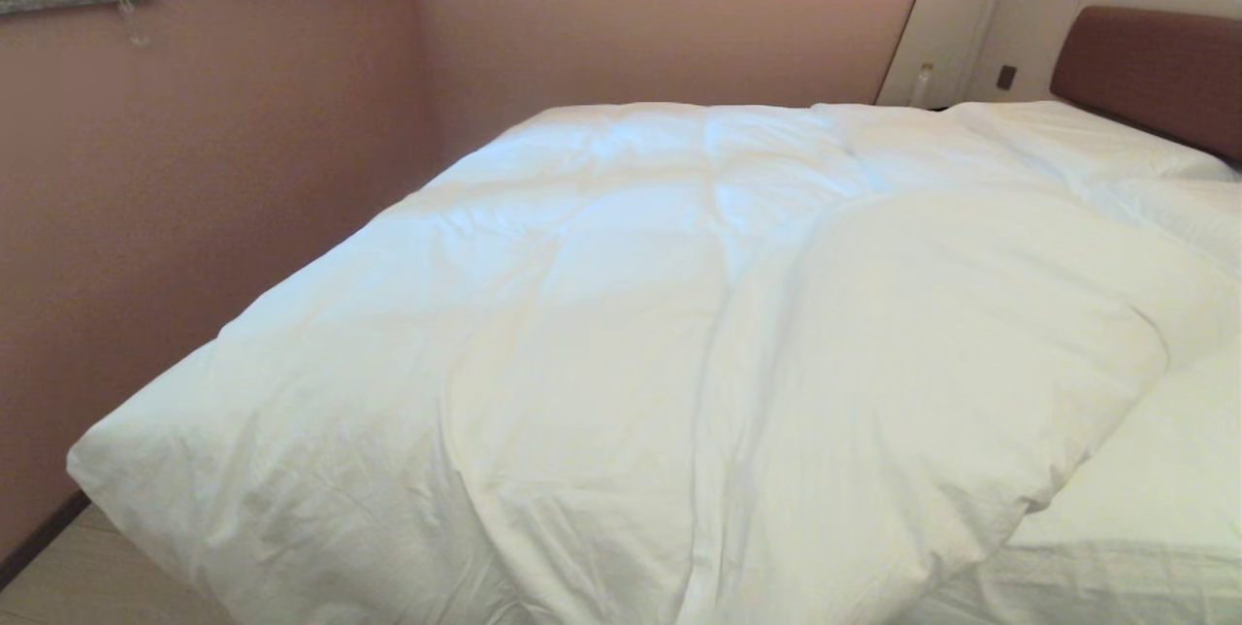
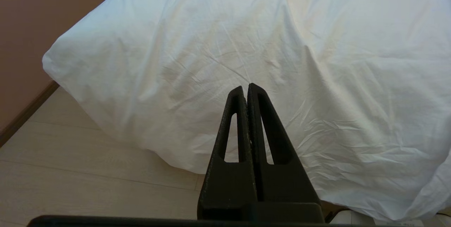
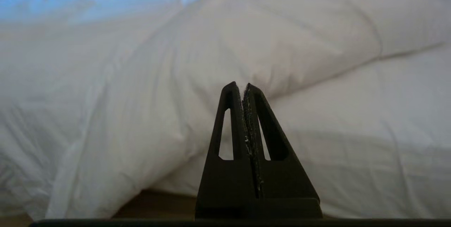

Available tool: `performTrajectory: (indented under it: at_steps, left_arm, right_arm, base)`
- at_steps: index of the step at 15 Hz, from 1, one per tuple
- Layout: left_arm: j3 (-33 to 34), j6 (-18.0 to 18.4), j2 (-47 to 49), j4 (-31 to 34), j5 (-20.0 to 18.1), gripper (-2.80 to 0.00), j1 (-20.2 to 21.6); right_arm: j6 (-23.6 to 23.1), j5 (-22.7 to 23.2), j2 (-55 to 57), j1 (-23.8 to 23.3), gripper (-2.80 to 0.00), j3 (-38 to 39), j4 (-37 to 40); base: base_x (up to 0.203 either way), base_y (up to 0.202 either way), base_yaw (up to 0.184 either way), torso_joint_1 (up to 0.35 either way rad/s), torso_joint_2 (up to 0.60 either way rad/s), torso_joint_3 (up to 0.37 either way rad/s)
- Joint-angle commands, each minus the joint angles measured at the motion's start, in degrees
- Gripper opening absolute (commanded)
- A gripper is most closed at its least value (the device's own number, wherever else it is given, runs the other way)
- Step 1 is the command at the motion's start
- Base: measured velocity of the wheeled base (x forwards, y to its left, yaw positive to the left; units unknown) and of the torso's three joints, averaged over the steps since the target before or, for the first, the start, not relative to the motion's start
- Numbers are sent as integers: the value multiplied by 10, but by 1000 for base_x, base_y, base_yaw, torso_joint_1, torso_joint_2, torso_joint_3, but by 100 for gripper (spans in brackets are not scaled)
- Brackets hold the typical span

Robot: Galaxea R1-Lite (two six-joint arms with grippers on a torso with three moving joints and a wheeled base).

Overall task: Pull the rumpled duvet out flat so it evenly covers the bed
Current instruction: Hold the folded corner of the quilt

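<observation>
The white puffy duvet [image 1: 621,314] lies skewed across the bed [image 1: 1155,509], bunched toward the wall side, its near corner hanging over the foot end. At the near right the white mattress linen lies bare. My left gripper [image 2: 246,87] is shut and empty, held off the duvet [image 2: 246,43] above its overhanging edge. My right gripper [image 3: 240,86] is shut and empty too, facing the duvet's slanting edge [image 3: 148,89] where it meets the bare sheet [image 3: 370,121]. Neither gripper shows in the head view.
A pink wall [image 1: 194,169] runs close along the bed's left side. The brown headboard [image 1: 1145,72] and beige panels [image 1: 970,33] stand at the far right. Pale wood floor [image 2: 70,170] lies at the foot, with a dark skirting board [image 2: 24,114].
</observation>
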Motion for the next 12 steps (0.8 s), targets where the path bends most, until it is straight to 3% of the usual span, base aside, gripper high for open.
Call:
performTrajectory:
  at_steps: [1,4,7,12]
  left_arm:
    - [0,0,0,1,0,-280,0]
    - [0,0,0,0,0,-280,0]
    - [0,0,0,1,0,-280,0]
    - [0,0,0,0,0,-280,0]
  right_arm:
    - [1,2,19,0,-280,-71,70]
    - [19,5,146,0,-280,-182,102]
    - [63,7,332,1,-280,-259,66]
    - [182,-2,688,22,-280,-490,24]
  base:
    - [0,0,0,0,0,0]
    - [0,0,0,0,0,0]
    - [0,0,0,0,0,0]
    - [0,0,0,0,0,0]
